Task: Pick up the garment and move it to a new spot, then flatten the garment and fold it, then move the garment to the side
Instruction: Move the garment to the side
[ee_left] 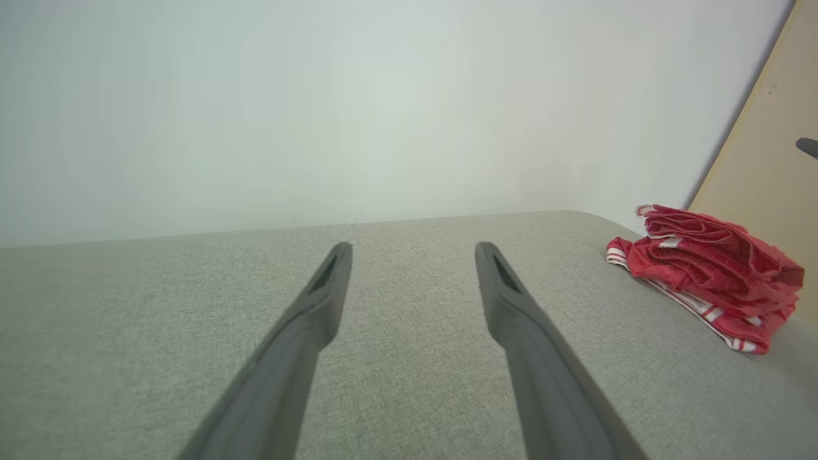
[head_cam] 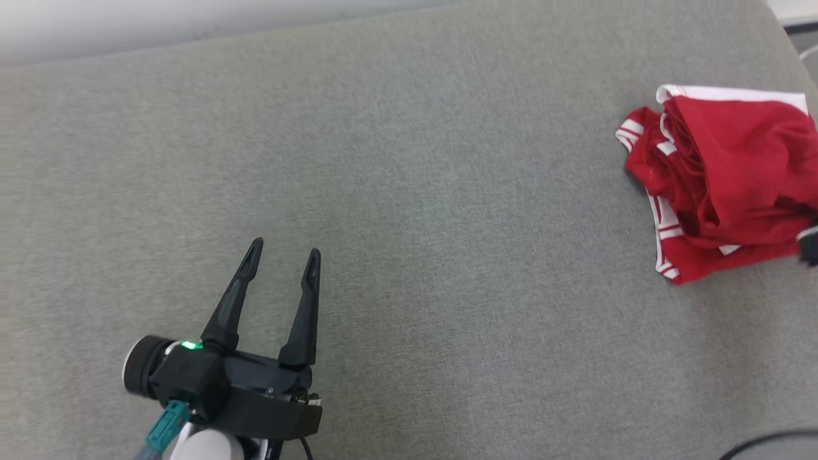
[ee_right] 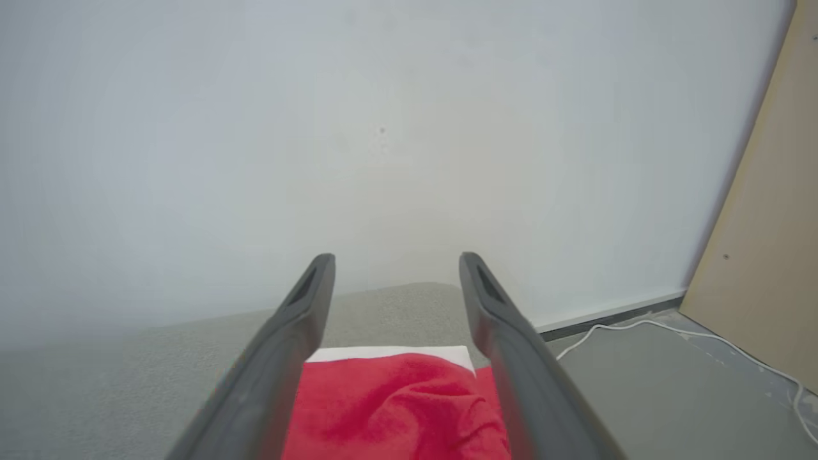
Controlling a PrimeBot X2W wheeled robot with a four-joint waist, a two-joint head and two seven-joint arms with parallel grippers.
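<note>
While L end effector (head_cam: 285, 249) gapes empty, R end effector (ee_right: 396, 257) wide open, empty, over garment (head_cam: 735, 172).

Left gripper (head_cam: 285, 248): two long tapered black fingers (head_cam: 229, 303) on black housing (head_cam: 192, 378), green LED (head_cam: 188, 345), teal connector (head_cam: 165, 429), white rounded forearm (head_cam: 208, 447).

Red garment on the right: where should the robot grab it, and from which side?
Probably the raised bunch of folds in the middle of the red garment, from above, with the right gripper, which hangs open over it. It lies heaped on the grey surface.
</note>
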